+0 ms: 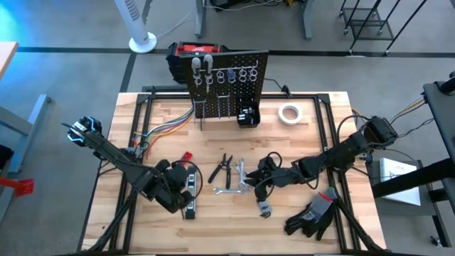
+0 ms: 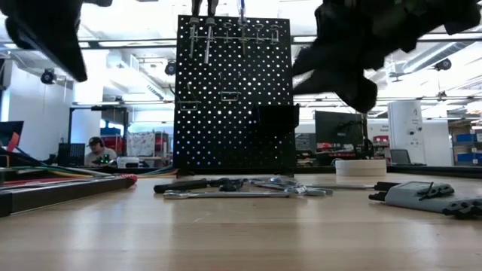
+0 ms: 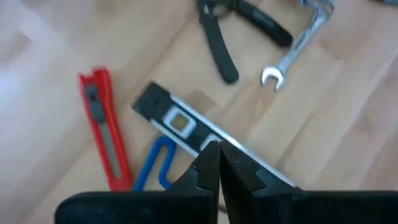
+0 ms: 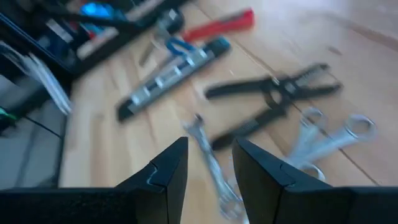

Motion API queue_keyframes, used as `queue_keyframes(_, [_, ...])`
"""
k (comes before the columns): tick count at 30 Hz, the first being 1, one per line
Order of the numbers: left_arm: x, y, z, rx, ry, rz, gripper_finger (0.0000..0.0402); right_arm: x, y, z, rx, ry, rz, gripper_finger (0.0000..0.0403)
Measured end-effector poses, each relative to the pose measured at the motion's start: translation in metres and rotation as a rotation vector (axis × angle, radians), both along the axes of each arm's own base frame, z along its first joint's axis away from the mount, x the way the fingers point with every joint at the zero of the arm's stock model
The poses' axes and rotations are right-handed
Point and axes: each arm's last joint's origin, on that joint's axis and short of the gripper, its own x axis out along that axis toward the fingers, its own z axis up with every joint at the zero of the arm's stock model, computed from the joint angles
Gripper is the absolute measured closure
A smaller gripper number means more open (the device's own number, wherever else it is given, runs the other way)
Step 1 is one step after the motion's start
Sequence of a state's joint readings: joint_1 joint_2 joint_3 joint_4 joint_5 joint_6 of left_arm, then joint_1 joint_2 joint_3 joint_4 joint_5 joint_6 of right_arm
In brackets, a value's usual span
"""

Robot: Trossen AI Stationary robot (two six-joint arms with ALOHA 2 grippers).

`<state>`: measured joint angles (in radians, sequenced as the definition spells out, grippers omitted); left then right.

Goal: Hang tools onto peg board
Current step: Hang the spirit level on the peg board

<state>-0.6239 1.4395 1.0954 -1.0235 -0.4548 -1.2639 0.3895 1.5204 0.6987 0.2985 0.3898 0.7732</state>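
Observation:
The peg board [image 1: 229,77] stands upright at the table's far side, with a few tools hanging along its top. Loose tools lie mid-table: black pliers [image 1: 222,169], silver wrenches [image 1: 238,179], a small level [image 3: 180,124], a red cutter [image 3: 102,127] and a blue-handled tool [image 3: 155,163]. My left gripper [image 3: 219,163] hovers shut above the level with nothing between its fingers. My right gripper [image 4: 208,171] hangs open above the wrenches [image 4: 323,134], slanting down toward the table's left, its fingers apart with nothing between them.
Black gloves [image 1: 313,215] lie at the near right, and a white tape roll [image 1: 288,113] sits at the far right. A red-and-black box [image 1: 186,53] stands behind the board. Coloured cables [image 1: 167,129] run along the far left. Bare wood shows along the near edge.

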Motion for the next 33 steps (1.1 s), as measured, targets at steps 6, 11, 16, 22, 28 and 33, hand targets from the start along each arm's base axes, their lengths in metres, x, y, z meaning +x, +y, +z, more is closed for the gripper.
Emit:
queue_keyframes(6, [-0.008, 0.002, -0.03, -0.098, 0.06, 0.078, 0.0401, 0.013, -0.005, 0.017, 0.027, -0.186, 0.04, 0.0273])
queue_keyframes(11, [-0.018, 0.007, -0.06, -0.175, 0.099, 0.173, 0.0401, 0.051, -0.017, 0.016, 0.042, -0.166, 0.128, 0.0278])
queue_keyframes(16, [-0.031, 0.012, -0.078, -0.22, 0.211, 0.23, 0.0401, 0.103, -0.021, -0.002, 0.016, -0.132, 0.233, 0.0296])
queue_keyframes(22, [-0.041, 0.017, -0.09, -0.219, 0.3, 0.209, 0.0401, 0.161, -0.021, -0.031, -0.066, -0.091, 0.327, 0.0324])
queue_keyframes(28, [-0.05, 0.024, -0.101, -0.19, 0.351, 0.207, 0.0401, 0.206, -0.017, -0.065, -0.176, -0.073, 0.371, 0.0352])
queue_keyframes(33, [-0.056, 0.027, -0.111, -0.197, 0.341, 0.197, 0.0401, 0.231, -0.018, -0.09, -0.225, 0.031, 0.4, 0.0366])
